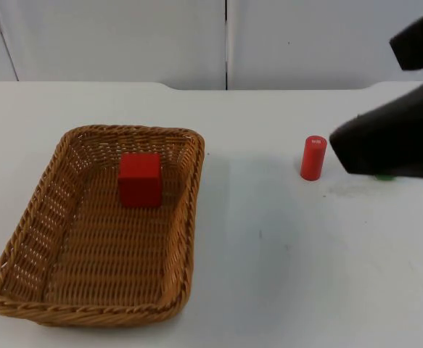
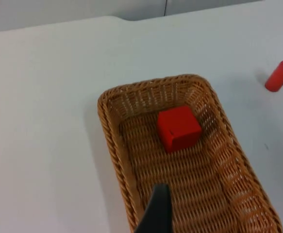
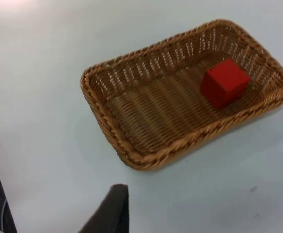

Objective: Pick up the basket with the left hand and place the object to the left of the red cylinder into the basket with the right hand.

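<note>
A brown wicker basket (image 1: pixel 196 156) rests on the white table at the left, with a red cube (image 1: pixel 140 179) lying in its far half. The red cylinder (image 1: pixel 313 157) stands upright to the right of the basket. My left gripper (image 2: pixel 156 216) hangs raised, clear of the basket (image 2: pixel 102 111), and touches nothing. My right gripper (image 3: pixel 113 208) is raised above bare table, apart from the basket (image 3: pixel 90 87) and cube (image 3: pixel 225 82). The right arm (image 1: pixel 400 138) hovers just right of the cylinder (image 2: pixel 279 76).
A small green thing (image 1: pixel 385 177) lies on the table right of the cylinder, mostly hidden under the right arm. White table (image 1: pixel 269 275) stretches between basket and cylinder and toward the front. The grey partition wall (image 1: pixel 226 40) closes the back.
</note>
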You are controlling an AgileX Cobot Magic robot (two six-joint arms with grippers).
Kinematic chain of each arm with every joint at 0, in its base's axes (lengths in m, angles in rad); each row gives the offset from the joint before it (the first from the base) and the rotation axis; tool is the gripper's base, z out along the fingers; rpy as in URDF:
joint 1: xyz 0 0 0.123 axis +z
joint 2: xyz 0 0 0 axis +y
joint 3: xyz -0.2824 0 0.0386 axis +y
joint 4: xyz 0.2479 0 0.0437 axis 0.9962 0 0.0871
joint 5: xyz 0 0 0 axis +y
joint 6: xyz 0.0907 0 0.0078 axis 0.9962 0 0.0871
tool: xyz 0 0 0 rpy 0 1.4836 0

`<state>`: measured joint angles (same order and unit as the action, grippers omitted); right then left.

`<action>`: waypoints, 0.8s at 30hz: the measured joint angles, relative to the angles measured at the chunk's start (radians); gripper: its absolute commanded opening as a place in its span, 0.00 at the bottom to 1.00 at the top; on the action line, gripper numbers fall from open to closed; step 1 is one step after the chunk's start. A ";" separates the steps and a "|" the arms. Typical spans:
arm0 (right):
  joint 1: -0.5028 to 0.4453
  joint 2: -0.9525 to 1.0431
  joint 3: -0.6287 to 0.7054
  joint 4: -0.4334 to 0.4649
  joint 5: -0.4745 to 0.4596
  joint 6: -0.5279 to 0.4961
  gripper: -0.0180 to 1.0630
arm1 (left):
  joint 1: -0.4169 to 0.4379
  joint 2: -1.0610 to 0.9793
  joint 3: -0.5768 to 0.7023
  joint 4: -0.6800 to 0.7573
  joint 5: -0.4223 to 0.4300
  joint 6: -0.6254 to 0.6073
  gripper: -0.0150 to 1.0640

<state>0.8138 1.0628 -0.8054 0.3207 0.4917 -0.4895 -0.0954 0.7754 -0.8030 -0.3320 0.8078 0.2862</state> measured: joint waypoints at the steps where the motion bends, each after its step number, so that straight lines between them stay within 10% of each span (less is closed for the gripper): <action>1: 0.000 0.000 0.006 0.000 0.000 0.002 0.99 | 0.000 -0.025 0.024 0.000 -0.002 0.000 0.69; 24: 0.000 -0.003 0.063 0.000 -0.087 0.026 0.99 | 0.000 -0.465 0.150 0.032 0.138 -0.046 0.69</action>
<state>0.8138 1.0599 -0.7423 0.3207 0.4045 -0.4637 -0.0954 0.3108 -0.6527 -0.3002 0.9462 0.2401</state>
